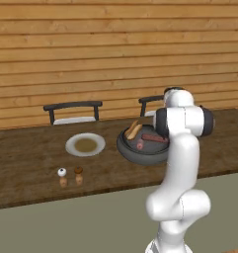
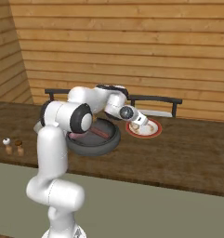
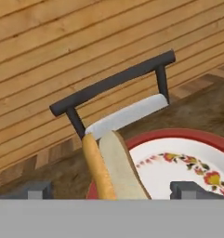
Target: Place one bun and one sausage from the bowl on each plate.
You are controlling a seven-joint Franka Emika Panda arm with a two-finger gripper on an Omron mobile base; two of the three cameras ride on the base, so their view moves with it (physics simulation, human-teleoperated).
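Note:
The dark grey bowl (image 1: 125, 148) sits mid-table with a bun (image 1: 134, 130) and two sausages (image 1: 155, 138) inside. Left of it lies the white plate (image 1: 71, 146) with a brownish centre, nothing on it. A second plate (image 3: 192, 160), red-rimmed with a flower pattern, lies right of the bowl (image 2: 108, 140). My gripper (image 2: 140, 122) hangs low over this plate's (image 2: 156, 132) left part. In the hand view a long bun (image 3: 114, 162) lies across that rim, between my fingertips (image 3: 39, 189). The gripper (image 3: 113, 189) is open, its tips wide apart and clear of the bun.
Two small shakers (image 1: 70, 176) stand near the table's front edge, left of the bowl. Two dark chairs (image 1: 73, 111) stand behind the table against the wooden wall, one of them (image 3: 118, 83) just past the red-rimmed plate. My own arm hides the bowl's right side in the left base view.

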